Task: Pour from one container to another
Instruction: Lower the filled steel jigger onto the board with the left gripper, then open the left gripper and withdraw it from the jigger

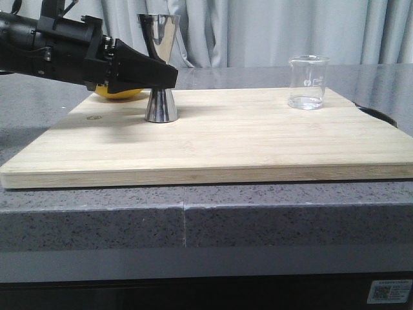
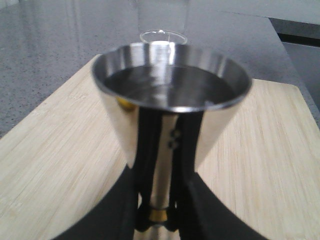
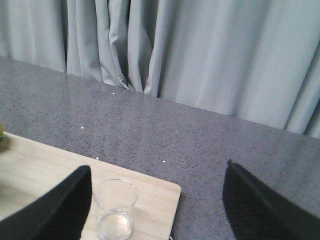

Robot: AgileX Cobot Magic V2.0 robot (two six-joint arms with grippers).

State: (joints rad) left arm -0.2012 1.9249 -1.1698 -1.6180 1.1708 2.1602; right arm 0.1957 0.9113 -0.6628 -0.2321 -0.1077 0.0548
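While the beaker (image 1: pixel 308 82) stands upright on the far right part of the cutting board (image 1: pixel 213 139), mouth up and long axis vertical, with only a little clear liquid showing low in it, I judge that the pour itself has not begun; I cannot make out from the front view which way its lip faces; the jigger (image 1: pixel 161 68) stands well apart from it on the left part of the board, also upright, its hourglass axis vertical and its wide upper cup open to the ceiling; my left end effector (image 1: pixel 169 75) has its fingers on either side of the jigger's gold-banded waist, and the left wrist view shows the dark fingers pressed against the narrow stem, so I read it as clamped on the jigger to steady it; my right end effector (image 3: pixel 155 207) hangs above and in front of the beaker with its fingers spread wide and nothing between them; the step in hand looks to me like the approach to the beaker; next I would need to bring the right fingers down around its wall, close, lift, carry it across to the jigger's rim and tip; a yellow fruit (image 1: pixel 117 93) sits behind the left arm, and the board lies on the grey speckled desk (image 1: pixel 258 219).
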